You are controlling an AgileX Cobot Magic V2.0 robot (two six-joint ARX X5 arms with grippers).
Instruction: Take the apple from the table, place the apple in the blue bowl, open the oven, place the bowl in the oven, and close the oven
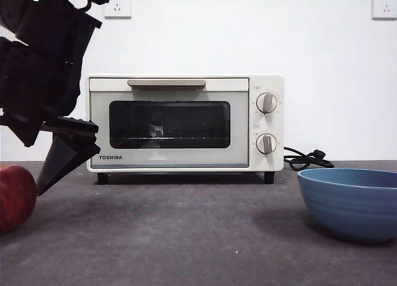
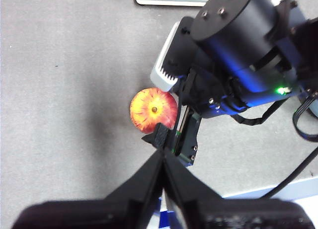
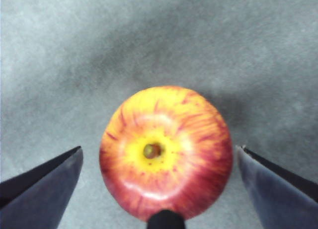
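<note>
The red and yellow apple [image 3: 166, 152] lies on the dark table [image 1: 186, 236] at the front view's left edge [image 1: 13, 198]. My right gripper [image 3: 159, 149] hangs just above it, open, one jaw on each side and neither touching. In the front view it is the big dark arm at the left [image 1: 46, 177]. From higher up, the left wrist view looks down on that arm [image 2: 171, 117] and the apple [image 2: 153, 110]. My left gripper [image 2: 163, 154] is shut on nothing. The blue bowl [image 1: 350, 202] stands empty at the right. The oven [image 1: 186, 121] stands behind with its door shut.
The oven's black cord [image 1: 304, 159] lies coiled on the table behind the bowl. A white wall with two sockets [image 1: 118, 4] stands behind the oven. Bare table stretches between the apple and the bowl.
</note>
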